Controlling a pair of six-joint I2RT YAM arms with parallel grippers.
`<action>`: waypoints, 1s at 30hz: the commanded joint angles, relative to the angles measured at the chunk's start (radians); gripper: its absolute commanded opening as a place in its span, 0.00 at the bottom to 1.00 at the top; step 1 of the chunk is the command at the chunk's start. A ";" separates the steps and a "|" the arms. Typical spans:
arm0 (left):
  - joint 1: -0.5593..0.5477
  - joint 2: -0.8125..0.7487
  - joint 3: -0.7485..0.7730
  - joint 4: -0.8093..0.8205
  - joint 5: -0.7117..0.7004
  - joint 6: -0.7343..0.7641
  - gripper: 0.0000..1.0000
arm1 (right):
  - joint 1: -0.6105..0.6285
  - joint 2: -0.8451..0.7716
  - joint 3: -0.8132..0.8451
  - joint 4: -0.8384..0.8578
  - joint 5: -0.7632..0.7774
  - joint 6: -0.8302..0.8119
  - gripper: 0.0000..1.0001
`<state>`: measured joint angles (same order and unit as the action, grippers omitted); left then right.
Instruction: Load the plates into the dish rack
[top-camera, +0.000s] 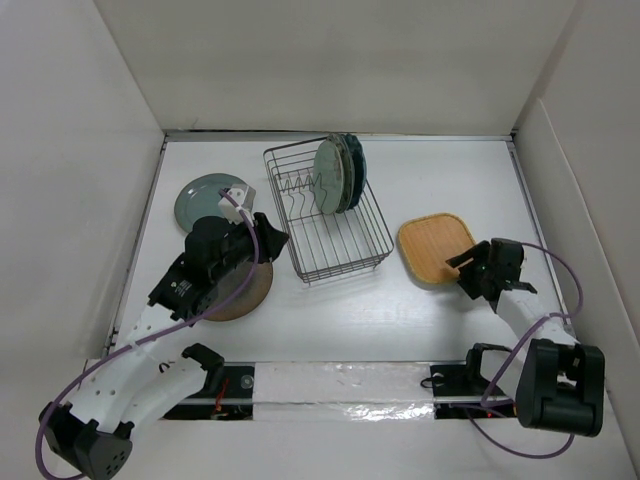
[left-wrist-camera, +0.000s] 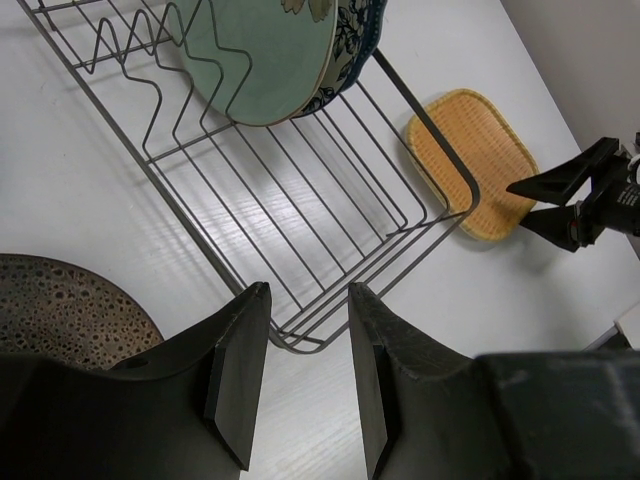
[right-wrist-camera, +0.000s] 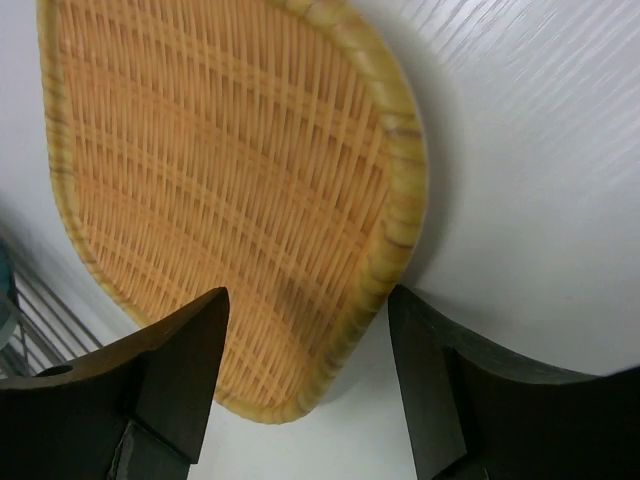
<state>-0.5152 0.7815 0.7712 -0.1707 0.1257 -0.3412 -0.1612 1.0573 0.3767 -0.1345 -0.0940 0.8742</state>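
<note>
Well, my left gripper (left-wrist-camera: 305, 295) hangs open with nothing between its fingers, above the near-left corner of the rack (top-camera: 340, 245), tips pointing mostly sideways toward the rack. My right gripper (right-wrist-camera: 305, 300) is open too, fingers spread to either side of one rounded corner of the tan plate (right-wrist-camera: 220, 160) and holding nothing; whether the tips touch the plate or the counter (top-camera: 400, 320) I cannot tell. That tan plate lies flat on the counter just right of the rack, not touching its wire. Inside the rack, at the far end, plates stand on edge among the prongs: a pale green plate (left-wrist-camera: 260, 50) in front, a patterned plate (left-wrist-camera: 352, 30) close behind it, and a darker rim behind those. A brown plate (left-wrist-camera: 60, 310) lies flat on the counter left of the rack, just beside it, partly under my left arm. A grey-green plate (top-camera: 200, 200) lies flat farther back on the left, apart from the rack, with my left arm crossing between it and the brown plate
</note>
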 joint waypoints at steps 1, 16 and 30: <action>-0.003 -0.016 0.040 0.033 -0.011 0.011 0.34 | 0.025 0.009 -0.019 0.088 -0.064 0.035 0.69; -0.003 -0.014 0.040 0.028 -0.046 0.018 0.34 | -0.026 0.185 -0.021 0.272 -0.064 0.060 0.27; 0.017 0.002 0.040 0.034 -0.041 0.018 0.34 | -0.017 -0.256 0.172 0.193 0.194 -0.124 0.00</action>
<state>-0.5072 0.7845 0.7712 -0.1696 0.0883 -0.3367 -0.1932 0.9031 0.4015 0.0151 -0.0212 0.8356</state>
